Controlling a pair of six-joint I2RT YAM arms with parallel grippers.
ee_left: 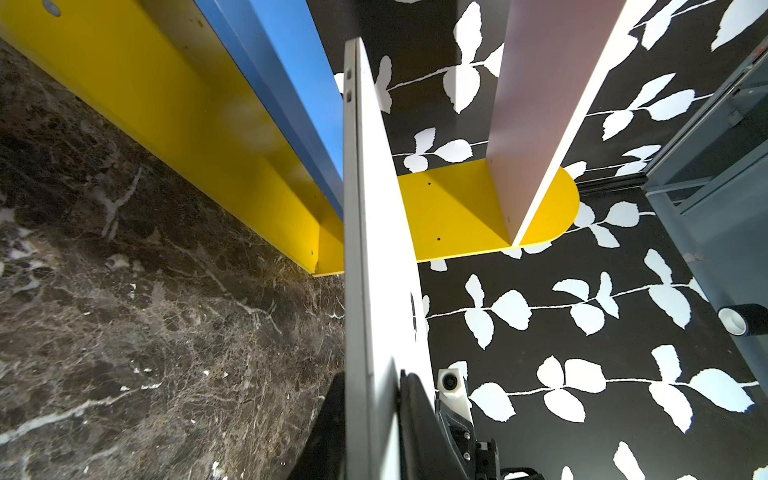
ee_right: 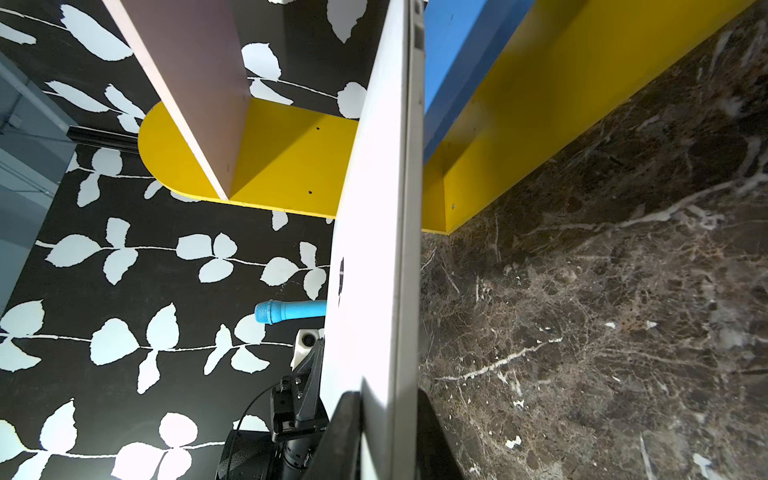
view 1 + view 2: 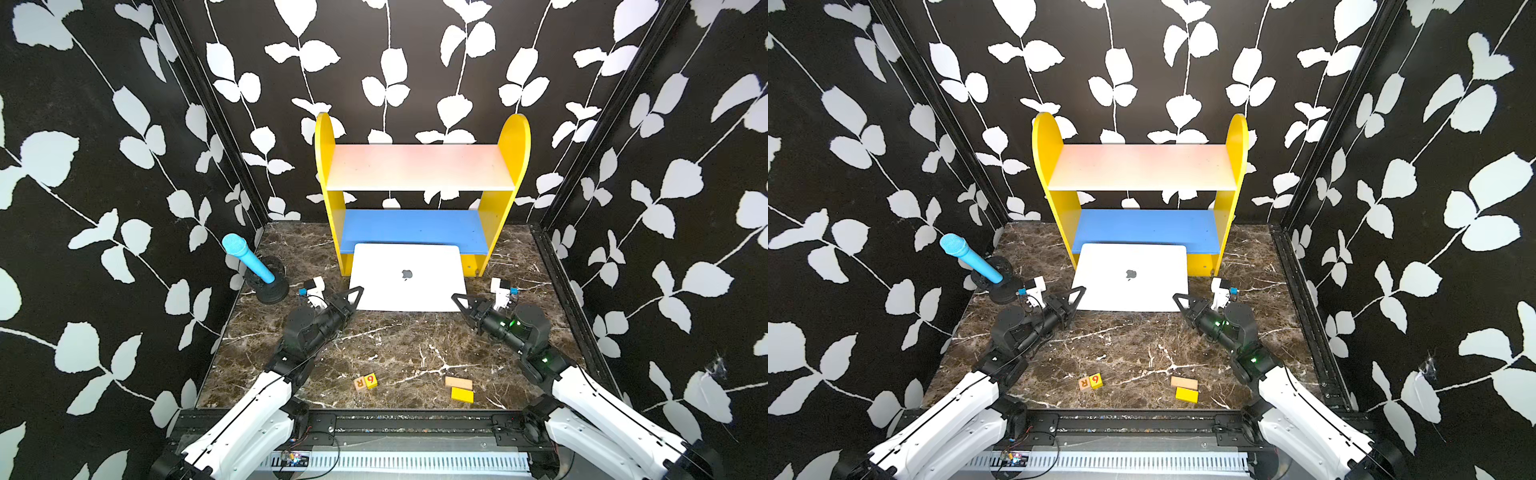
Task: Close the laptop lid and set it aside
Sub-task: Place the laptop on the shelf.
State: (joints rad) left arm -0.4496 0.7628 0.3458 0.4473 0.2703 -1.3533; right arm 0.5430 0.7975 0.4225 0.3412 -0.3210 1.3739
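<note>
Closed laptop held by both arms at the mouth of the lower shelf.

The left gripper point(image 3: 355, 296) is clamped on the near left corner of the laptop point(image 3: 409, 291), one finger above and one beneath. The laptop lid point(image 3: 434, 266) lies folded flat, logo up. The machine appears held clear of the marble table point(image 3: 395, 349), its far edge at the front of the blue shelf board point(image 3: 415, 227) between the yellow side panels point(image 3: 332, 232). The right gripper point(image 3: 459, 300) pinches the near right corner likewise. To do this well, both arms should likely advance at one pace and height, so neither thin corner twists or slips.
</note>
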